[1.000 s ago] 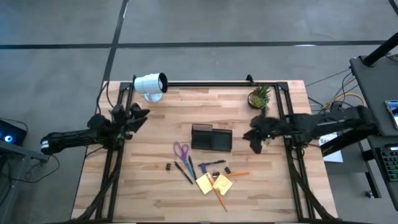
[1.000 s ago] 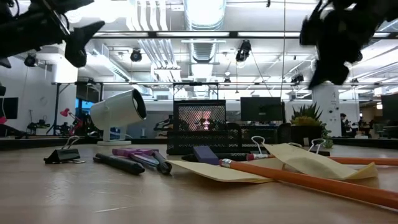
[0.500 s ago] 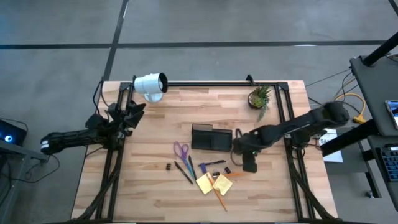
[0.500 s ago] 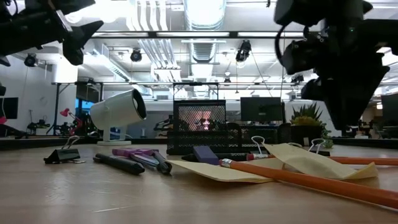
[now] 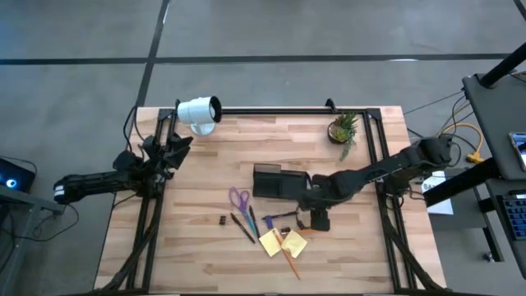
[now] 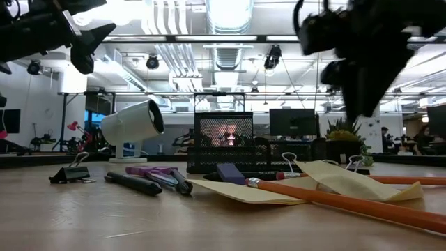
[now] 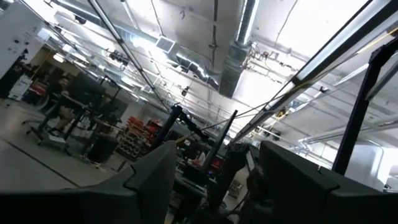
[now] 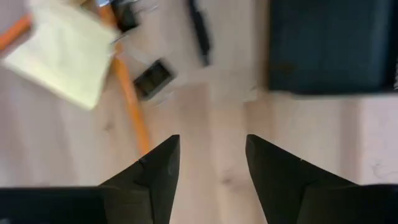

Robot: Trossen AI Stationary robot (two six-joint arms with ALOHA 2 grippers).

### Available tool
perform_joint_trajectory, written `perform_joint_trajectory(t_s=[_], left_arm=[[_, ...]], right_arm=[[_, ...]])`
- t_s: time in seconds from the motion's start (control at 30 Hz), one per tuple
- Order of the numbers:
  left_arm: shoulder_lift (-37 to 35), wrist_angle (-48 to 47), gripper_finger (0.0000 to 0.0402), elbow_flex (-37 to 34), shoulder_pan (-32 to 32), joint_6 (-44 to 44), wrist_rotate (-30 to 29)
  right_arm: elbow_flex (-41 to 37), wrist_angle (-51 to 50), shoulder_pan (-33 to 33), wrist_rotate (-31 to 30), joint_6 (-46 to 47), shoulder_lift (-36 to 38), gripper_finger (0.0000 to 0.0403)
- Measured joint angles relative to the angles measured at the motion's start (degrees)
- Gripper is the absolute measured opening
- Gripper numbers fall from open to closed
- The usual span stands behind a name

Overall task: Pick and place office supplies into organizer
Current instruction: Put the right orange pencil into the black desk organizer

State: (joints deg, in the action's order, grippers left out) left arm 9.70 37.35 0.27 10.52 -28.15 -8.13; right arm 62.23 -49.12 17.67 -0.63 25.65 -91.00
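The black organizer (image 5: 279, 182) stands mid-table, its mesh wall facing the low view (image 6: 223, 141). Near it lie purple-handled scissors (image 5: 239, 199), dark pens (image 5: 244, 226), two yellow sticky pads (image 5: 283, 242), an orange pencil (image 5: 290, 261) and small black clips (image 5: 223, 220). My right gripper (image 5: 312, 218) hovers open above the table just right of the pads. In its wrist view the right gripper (image 8: 211, 155) stands over bare wood, with a sticky pad (image 8: 62, 53), the orange pencil (image 8: 132, 109), a clip (image 8: 152, 76) and the organizer (image 8: 329, 46) ahead. My left gripper (image 5: 177, 146) waits open at the table's left edge.
A white cylindrical lamp-like object (image 5: 200, 111) lies at the far left corner, and a small potted plant (image 5: 343, 129) stands at the far right. A black frame rail (image 5: 271, 109) runs along the far edge. Bare wood lies near the table's left and near edges.
My right gripper has swung from just right of the organizer toward the left and near side, dropping and tipping downward until it hangs over the supplies beside the sticky pads. Nothing on the table has moved.
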Motion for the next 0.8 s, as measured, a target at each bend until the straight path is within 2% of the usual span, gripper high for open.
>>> perform_joint_trajectory(t_s=[0.3,0.4,0.5,0.63,0.8], left_arm=[[-0.1,6.5,0.0216,0.4,0.0,-0.5,-4.2],[0.1,7.8,0.0216,1.5,0.0,0.1,-7.6],[0.5,7.7,0.0216,1.9,0.0,-0.3,-7.3],[1.7,7.7,0.0216,1.9,0.0,-5.3,-7.2],[5.2,7.2,0.0216,1.9,-0.1,-6.0,-5.8]], right_arm=[[-1.5,0.1,12.8,-2.3,8.5,1.4,0.0172],[-1.9,0.0,15.3,-2.2,11.9,1.0,0.0172],[-1.9,-0.1,17.0,-2.3,15.0,1.1,0.0170],[-2.0,-0.1,19.7,-5.0,14.1,1.3,0.0169],[-2.6,-0.4,21.5,-6.2,11.0,1.3,0.0168]])
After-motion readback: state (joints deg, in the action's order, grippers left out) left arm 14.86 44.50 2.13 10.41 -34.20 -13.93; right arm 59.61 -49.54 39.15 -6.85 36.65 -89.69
